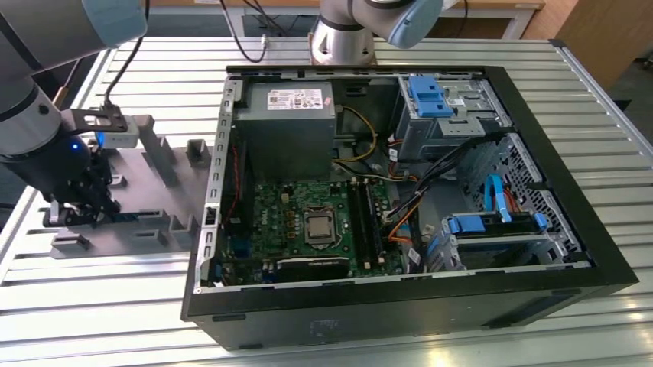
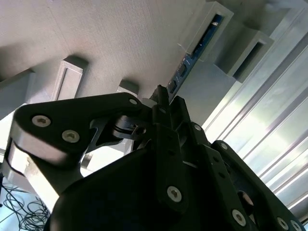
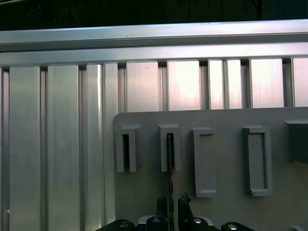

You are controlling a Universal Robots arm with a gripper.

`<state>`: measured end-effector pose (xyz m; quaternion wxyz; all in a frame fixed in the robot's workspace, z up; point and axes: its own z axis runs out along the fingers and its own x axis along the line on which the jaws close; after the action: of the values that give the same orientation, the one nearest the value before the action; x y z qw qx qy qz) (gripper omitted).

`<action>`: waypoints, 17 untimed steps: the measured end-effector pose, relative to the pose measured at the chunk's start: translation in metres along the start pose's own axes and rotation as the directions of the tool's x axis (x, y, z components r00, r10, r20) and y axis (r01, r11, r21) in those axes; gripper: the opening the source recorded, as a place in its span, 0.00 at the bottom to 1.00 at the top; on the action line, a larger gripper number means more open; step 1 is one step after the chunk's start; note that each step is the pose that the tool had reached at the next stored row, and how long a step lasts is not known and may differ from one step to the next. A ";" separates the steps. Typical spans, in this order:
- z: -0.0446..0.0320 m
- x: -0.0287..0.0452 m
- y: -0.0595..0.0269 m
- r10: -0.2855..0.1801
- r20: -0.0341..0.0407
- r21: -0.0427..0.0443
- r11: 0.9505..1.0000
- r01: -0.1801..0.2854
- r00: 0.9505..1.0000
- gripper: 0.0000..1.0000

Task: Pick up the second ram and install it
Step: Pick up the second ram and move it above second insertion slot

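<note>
Second ram stands in a grey tray slot, exterior view's left. Gripper straddles it; clamped or not, cannot tell. 0 steps done: lifting and seating in motherboard remain.

A ribbed aluminium table of long parallel slats carries everything. At the exterior view's left, a grey plastic tray with upright slotted posts lies flat on the slats. Just beside it, toward the exterior view's right, an open black computer case lies on its side. The arm's base stands at the far edge.
</note>
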<state>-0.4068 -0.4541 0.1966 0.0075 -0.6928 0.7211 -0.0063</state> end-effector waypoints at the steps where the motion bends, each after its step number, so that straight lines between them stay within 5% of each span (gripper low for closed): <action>1: 0.0003 0.0000 0.0001 0.000 0.000 0.000 1.000 0.000 1.000 0.24; 17: 0.0062 0.0001 0.0008 0.000 0.000 0.000 1.000 0.000 1.000 0.24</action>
<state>-0.4075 -0.4541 0.1904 0.0077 -0.6927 0.7212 -0.0061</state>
